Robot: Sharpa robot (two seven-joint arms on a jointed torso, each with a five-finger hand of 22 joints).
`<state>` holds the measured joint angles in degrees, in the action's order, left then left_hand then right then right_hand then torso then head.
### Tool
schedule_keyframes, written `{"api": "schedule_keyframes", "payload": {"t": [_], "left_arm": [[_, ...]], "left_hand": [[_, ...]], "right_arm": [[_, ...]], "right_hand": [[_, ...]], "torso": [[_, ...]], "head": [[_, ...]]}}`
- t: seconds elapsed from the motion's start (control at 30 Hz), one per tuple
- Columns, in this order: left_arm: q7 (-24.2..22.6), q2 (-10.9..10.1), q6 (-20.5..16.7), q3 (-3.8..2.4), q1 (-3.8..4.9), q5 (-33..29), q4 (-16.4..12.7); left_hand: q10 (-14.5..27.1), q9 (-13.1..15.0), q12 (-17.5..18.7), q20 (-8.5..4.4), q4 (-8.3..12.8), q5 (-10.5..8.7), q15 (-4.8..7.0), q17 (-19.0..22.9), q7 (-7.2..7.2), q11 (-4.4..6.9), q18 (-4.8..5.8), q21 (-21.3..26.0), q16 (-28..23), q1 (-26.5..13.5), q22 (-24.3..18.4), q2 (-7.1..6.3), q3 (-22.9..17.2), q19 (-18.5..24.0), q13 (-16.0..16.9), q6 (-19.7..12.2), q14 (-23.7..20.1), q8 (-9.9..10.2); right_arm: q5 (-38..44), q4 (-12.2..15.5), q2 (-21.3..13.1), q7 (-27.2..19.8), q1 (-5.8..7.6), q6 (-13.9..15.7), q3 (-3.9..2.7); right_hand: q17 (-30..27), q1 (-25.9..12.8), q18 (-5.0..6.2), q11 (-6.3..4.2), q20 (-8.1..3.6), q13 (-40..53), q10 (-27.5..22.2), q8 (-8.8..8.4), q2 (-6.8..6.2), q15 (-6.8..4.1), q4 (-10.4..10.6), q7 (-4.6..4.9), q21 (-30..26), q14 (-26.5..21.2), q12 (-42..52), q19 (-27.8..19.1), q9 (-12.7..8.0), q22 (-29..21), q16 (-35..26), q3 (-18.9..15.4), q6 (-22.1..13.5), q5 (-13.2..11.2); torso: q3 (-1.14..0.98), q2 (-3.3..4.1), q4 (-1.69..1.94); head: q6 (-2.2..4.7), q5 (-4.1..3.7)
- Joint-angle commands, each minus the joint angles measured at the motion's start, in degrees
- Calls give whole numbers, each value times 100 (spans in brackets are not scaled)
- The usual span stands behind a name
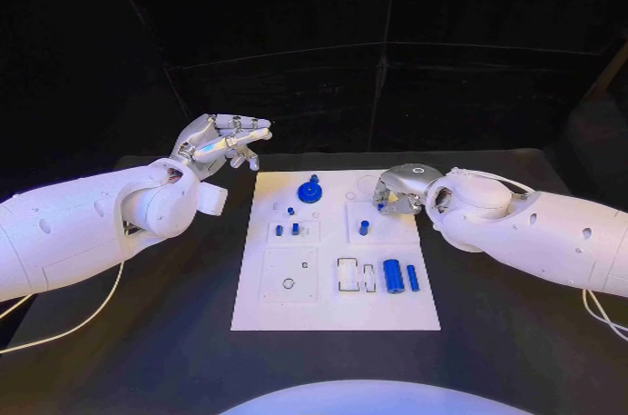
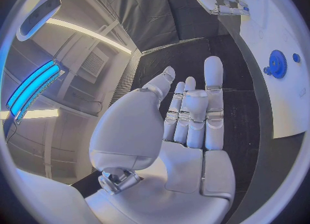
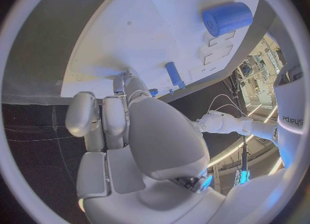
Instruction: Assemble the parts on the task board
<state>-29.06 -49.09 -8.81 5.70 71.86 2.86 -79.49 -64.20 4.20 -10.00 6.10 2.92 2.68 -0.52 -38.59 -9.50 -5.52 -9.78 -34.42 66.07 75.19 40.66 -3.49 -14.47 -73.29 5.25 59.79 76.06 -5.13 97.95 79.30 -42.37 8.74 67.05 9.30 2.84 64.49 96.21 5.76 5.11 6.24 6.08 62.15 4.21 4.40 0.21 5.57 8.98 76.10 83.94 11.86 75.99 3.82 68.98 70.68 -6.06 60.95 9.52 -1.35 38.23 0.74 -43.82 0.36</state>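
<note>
The task board (image 1: 337,306), a flat white rectangular plate with shallow recesses, lay in the middle of the black table (image 1: 524,342). One blue gear (image 1: 310,192) stood near its far edge, and two blue cylinders (image 1: 402,276) lay side by side toward its near right. The left hand (image 1: 220,143) hovered left of the board's far corner, fingers loosely spread, holding nothing. The right hand (image 1: 399,186) reached down over the far right of the board; whether its fingers held anything could not be told.

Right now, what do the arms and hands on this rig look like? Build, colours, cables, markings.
Both arms are smooth white rounded shells with small dark holes. The left hand and right hand are silver metal with jointed fingers and pale pads. Thin white cables trail from both arms. A dark "sharpa" logo marks the white body in the right wrist view.
</note>
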Motion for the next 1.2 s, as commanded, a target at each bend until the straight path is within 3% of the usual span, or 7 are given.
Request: {"api": "schedule_keyframes", "payload": {"t": [0.03, 0.6, 0.63, 0.67, 0.73, 0.87, 1.2], "left_arm": [[-150, -5, 13, -3, 7, -127, -19], [-127, -38, -25, -2, 6, -128, -19], [-125, -43, -27, -2, 6, -128, -18], [-124, -46, -28, -2, 6, -128, -17], [-121, -52, -32, -2, 6, -128, -13], [-111, -63, -31, -2, 6, -128, -3], [-119, -76, -14, -2, 7, -128, 10]], "left_hand": [[-13, 1, -35, 5, 5, 23, -2, 13, -25, -7, -66, 39, -26, 32, -11, 24, -9, 38, 3, 34, -32, -34], [18, -3, -57, 9, 25, 24, -10, 152, -37, -18, -64, 77, -95, 73, -38, 37, -21, 52, -6, 16, -94, -45], [25, -3, -61, 10, 29, 24, -11, 170, -39, -19, -64, 85, -105, 82, -43, 41, -25, 54, -8, 11, -104, -47], [25, -3, -61, 10, 29, 24, -11, 170, -39, -19, -64, 85, -105, 82, -43, 41, -25, 54, -8, 11, -104, -47], [30, -4, -65, 11, 33, 24, -12, 174, -40, -20, -64, 90, -107, 90, -47, 44, -29, 55, -9, 7, -108, -48], [36, -5, -68, 12, 37, 24, -13, 199, -42, -22, -64, 96, -119, 97, -51, 45, -32, 56, -11, 2, -117, -49], [71, -11, -91, 22, 14, 21, -29, 246, -63, -42, -60, 129, -141, 38, -77, 1, 19, 61, -19, -33, -143, -53]], "right_arm": [[68, -17, 27, -11, -9, -165, -2], [230, -24, 66, 146, -55, -1, -2], [237, 0, 55, 155, -56, 56, -2], [239, 14, 48, 158, -56, 83, -2], [245, 69, 21, 164, -57, 167, -3], [252, 236, -74, 175, -57, 376, -5], [245, 550, -289, 207, -53, 783, -12]], "right_hand": [[6, 62, -94, 7, 13, -31, 59, -23, 16, 5, -4, 11, 42, 203, -48, 55, 1, 45, 30, 64, 55, -31], [-108, 66, -177, -69, -46, -213, 445, 5, 58, -64, -179, -55, 359, 184, -107, 269, 13, 477, 62, 1068, 339, -418], [-129, -19, -184, -66, -48, -219, 473, -9, -23, -58, -224, -67, 387, 182, -132, 278, 8, 511, 68, 1306, 360, -437], [-172, -252, -190, -59, -45, -234, 510, -52, -250, -30, -320, -110, 424, 176, -200, 269, -4, 549, 87, 1845, 386, -447], [-221, -561, -184, -51, -43, -211, 577, -35, -461, -74, -414, -14, 450, 168, -218, 268, 5, 588, 104, 2436, 415, -446], [-259, -865, -197, -60, -28, -199, 594, -31, -654, -58, -577, -37, 473, 161, -227, 280, 10, 621, 129, 3043, 431, -442], [-288, -1242, -201, -64, -26, -188, 598, -26, -837, -44, -719, -34, 497, 159, -220, 299, 14, 659, 171, 3484, 448, -542]], "torso": [[1, -2, 0], [5, -9, -7], [4, -8, -10], [3, -7, -12], [3, -9, -8], [6, -12, -5], [7, -8, 0]], "head": [[-16, 5], [-54, -4], [-57, -2], [-57, -1], [-54, -4], [-65, -13], [-36, -15]]}}
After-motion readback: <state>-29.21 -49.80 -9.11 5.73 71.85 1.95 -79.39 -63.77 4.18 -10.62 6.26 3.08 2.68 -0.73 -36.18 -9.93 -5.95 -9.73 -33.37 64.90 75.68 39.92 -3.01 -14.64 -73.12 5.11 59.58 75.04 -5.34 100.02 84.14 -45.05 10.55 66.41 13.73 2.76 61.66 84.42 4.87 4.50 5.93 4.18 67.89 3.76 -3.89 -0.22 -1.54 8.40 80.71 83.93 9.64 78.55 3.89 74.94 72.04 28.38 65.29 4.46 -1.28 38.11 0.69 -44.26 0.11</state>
